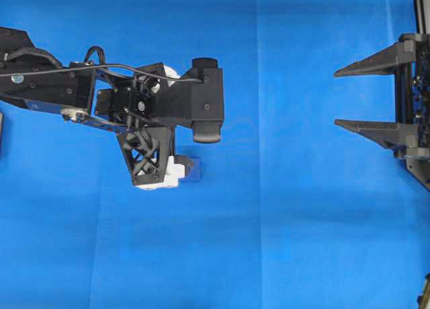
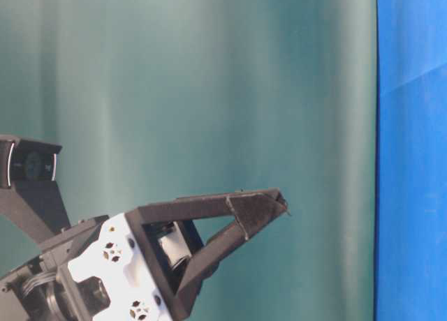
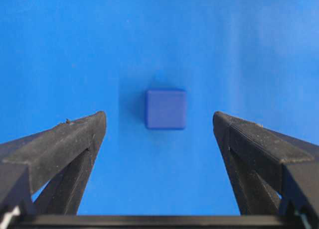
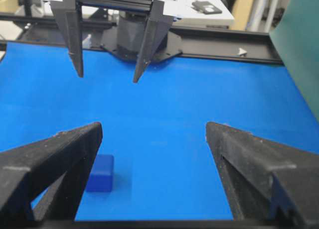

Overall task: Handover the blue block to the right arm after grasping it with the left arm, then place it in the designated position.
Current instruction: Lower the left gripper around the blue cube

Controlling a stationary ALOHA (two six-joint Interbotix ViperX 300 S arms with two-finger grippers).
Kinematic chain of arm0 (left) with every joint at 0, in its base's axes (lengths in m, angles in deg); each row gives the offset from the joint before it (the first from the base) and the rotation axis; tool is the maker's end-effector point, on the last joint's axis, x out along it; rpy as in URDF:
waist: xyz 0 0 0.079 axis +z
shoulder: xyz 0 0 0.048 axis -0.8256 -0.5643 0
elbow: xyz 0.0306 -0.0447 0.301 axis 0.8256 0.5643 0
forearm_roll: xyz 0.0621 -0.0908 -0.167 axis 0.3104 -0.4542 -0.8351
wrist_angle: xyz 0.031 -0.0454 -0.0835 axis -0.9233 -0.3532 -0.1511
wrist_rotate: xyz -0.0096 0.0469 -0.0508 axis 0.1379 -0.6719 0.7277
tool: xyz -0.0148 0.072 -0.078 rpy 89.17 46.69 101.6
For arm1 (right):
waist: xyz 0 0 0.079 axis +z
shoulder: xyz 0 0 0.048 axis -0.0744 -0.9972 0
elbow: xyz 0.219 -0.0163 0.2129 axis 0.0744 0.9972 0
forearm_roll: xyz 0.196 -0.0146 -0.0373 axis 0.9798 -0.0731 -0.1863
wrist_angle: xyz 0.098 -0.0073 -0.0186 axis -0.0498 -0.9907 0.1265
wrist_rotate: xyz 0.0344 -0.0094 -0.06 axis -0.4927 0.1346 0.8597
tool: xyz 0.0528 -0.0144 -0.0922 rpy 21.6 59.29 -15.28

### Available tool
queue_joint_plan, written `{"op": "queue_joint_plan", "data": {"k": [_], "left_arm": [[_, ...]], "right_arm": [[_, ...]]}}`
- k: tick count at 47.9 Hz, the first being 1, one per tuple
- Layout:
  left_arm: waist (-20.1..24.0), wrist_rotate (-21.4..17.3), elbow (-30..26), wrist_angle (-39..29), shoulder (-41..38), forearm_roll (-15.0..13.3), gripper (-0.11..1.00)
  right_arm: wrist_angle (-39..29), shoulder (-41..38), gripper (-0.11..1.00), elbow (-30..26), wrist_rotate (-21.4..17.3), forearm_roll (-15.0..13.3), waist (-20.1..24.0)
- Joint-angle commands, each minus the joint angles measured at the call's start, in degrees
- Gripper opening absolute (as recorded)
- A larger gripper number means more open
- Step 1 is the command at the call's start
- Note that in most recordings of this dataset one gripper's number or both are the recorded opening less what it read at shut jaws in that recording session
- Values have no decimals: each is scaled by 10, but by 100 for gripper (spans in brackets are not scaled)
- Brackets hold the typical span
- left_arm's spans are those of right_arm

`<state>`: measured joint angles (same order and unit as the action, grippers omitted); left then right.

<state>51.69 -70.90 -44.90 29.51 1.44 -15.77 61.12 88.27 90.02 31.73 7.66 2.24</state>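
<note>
Under the left wrist cam, the blue block (image 3: 166, 109) sits flat on the blue cloth (image 3: 60, 45) over the counter, centred betw the two fingers (image 3: 75, 139) of the left tool (image 3: 159, 120), which is spread wide & holding nothing. Block looks narrower than the gap, so plenty of room. Step in hand, as I judge: lower straight down, keep block centred, pinch on two opposite flat faces & leave part exposed for the handover. Block is a cube w/ rounded edges, so no real long axis; its sides look about square to the fingers, top face up. Farther off, right tool (image 1: 346, 97) waits at the cloth's right edge, also released & empty, well apart from the block.
</note>
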Motion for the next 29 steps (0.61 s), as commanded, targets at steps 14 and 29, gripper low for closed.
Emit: {"op": "queue_joint_plan", "data": {"k": [14,29], "left_arm": [[-1,1,-13,4,7,1,91],[-3,1,-12,6,7,2,91]], "right_arm": [[3,-4,98,-15,-1,2,-1],[3,-4,98,-15,-1,2,-1]]}}
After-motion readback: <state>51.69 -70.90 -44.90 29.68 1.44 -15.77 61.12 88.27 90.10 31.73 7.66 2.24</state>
